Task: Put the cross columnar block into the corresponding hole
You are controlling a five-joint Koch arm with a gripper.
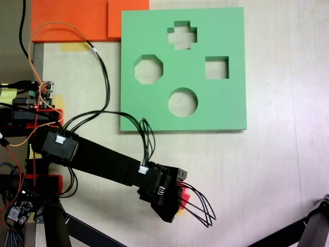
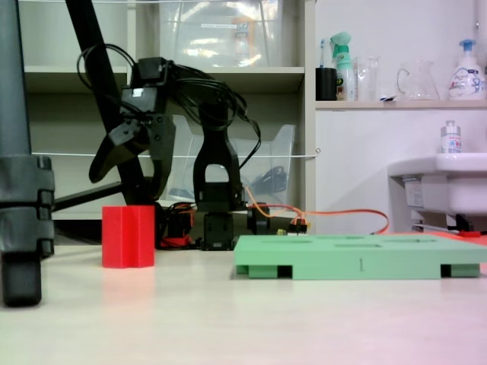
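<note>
The cross columnar block (image 2: 128,236), a small red foam piece, stands upright on the table left of the green foam board (image 2: 358,257). My gripper (image 2: 125,188) hangs open just above it, one jaw on each side of the block's top, not touching it. From above, the gripper (image 1: 176,204) covers most of the block (image 1: 183,198); only a red sliver shows at its right. The corresponding hole (image 1: 182,35), plus-shaped, is at the top middle of the green board (image 1: 226,103), far from the gripper.
The board also has octagonal (image 1: 148,69), square (image 1: 217,67) and round (image 1: 183,102) cutouts. Orange foam slabs (image 1: 77,19) lie at the top left. The arm's base and wiring (image 1: 36,103) fill the left side. A tripod leg (image 1: 303,231) is at the bottom right.
</note>
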